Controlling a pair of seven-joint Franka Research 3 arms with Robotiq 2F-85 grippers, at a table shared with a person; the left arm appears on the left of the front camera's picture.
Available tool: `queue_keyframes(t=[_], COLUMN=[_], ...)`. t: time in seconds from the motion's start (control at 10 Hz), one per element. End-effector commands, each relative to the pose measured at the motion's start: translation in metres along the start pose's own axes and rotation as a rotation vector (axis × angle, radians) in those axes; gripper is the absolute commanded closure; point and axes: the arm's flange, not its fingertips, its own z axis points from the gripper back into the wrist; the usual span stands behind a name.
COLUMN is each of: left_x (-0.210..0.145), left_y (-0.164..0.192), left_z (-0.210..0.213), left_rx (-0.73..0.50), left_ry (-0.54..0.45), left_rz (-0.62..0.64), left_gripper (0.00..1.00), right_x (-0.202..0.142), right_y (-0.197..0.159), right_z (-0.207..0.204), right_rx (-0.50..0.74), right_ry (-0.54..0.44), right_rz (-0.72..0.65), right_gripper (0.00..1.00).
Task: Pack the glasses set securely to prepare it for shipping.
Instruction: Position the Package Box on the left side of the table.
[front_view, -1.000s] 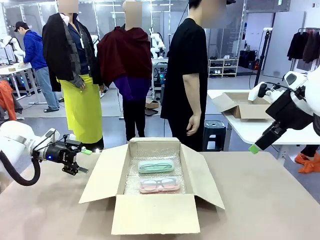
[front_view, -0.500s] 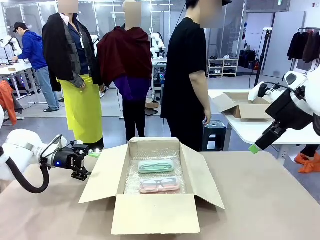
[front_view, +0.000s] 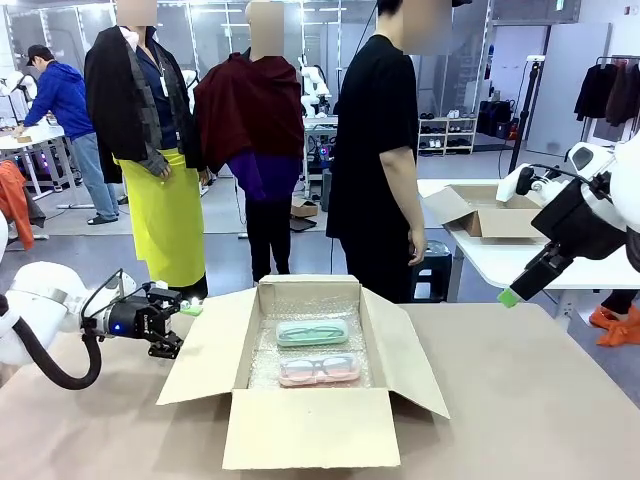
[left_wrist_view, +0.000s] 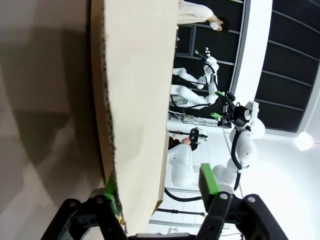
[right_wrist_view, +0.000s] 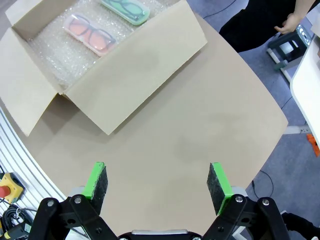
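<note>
At far left, low over the tan table (front_view: 540, 400), left gripper (front_view: 178, 328) lying sideways at the outer edge of the left flap (front_view: 205, 345). In the left wrist view, jaws apart and straddling that flap's edge, one green pad (left_wrist_view: 111, 192) against the cardboard, the other pad clear of it; not clamped.

In the middle, open cardboard box (front_view: 305, 430) with all four flaps spread outward, floor lined with bubble wrap (front_view: 265, 365). Inside, side by side and lying flat: mint-green case (front_view: 312, 332) toward the far wall, pink case (front_view: 319, 371) toward the near wall, eyeglasses visible in each.

Beyond the box, person in black (front_view: 375, 150) standing at the far edge.

At right, bare tabletop from the right flap (front_view: 405, 350) to the table's edge. Above it, right gripper (right_wrist_view: 159, 186) raised high, jaws wide apart, holding nothing.
</note>
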Motion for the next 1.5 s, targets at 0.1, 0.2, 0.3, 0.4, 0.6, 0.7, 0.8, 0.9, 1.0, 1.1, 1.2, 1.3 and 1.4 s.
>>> queue_keyframes(t=[0.1,0.2,0.3,0.4,0.6,0.7,0.8,0.9,1.0,1.1,1.2,1.3,1.4], left_x=[-0.008,-0.007,-0.006,-0.006,-0.006,-0.004,-0.002,-0.002,-0.005,-0.008,-0.011,-0.014,-0.017], left_y=[-0.006,-0.006,-0.008,-0.008,-0.009,-0.009,-0.011,-0.018,-0.025,-0.027,-0.030,-0.031,-0.031], left_z=[0.003,0.004,0.006,0.008,0.010,0.016,0.030,0.052,0.080,0.104,0.130,0.155,0.182], left_rx=[-0.066,-0.060,-0.059,-0.062,-0.066,-0.022,0.005,-0.013,-0.022,0.041,0.039,0.086,0.078], left_ry=[0.021,0.017,0.011,0.009,0.002,-0.003,-0.010,-0.004,-0.022,-0.018,-0.031,-0.009,-0.059], left_rz=[0.018,0.009,0.006,0.004,0.007,0.016,0.058,0.050,0.021,0.051,0.054,0.058,0.063], left_gripper=[1.00,0.84,0.94,1.00,1.00,1.00,1.00,1.00,1.00,1.00,1.00,1.00,1.00], right_x=[0.003,0.003,0.003,0.003,0.003,0.003,0.003,0.003,0.003,0.003,0.003,0.003,0.003], right_y=[0.003,0.003,0.003,0.003,0.003,0.003,0.003,0.003,0.003,0.003,0.003,0.003,0.003], right_z=[0.000,0.000,0.000,0.000,0.000,0.000,0.000,0.000,0.000,0.000,0.000,0.000,0.000], right_rx=[-0.017,-0.017,-0.017,-0.017,-0.017,-0.017,-0.017,-0.017,-0.017,-0.017,-0.017,-0.017,-0.017], right_ry=[0.000,0.000,0.000,0.000,0.000,0.000,0.000,0.000,0.000,0.000,0.000,0.000,0.000], right_rz=[-0.017,-0.017,-0.017,-0.017,-0.017,-0.017,-0.017,-0.017,-0.017,-0.017,-0.017,-0.017,-0.017], right_gripper=[0.00,0.00,0.00,0.00,0.00,0.00,0.00,0.00,0.00,0.00,0.00,0.00,0.00])
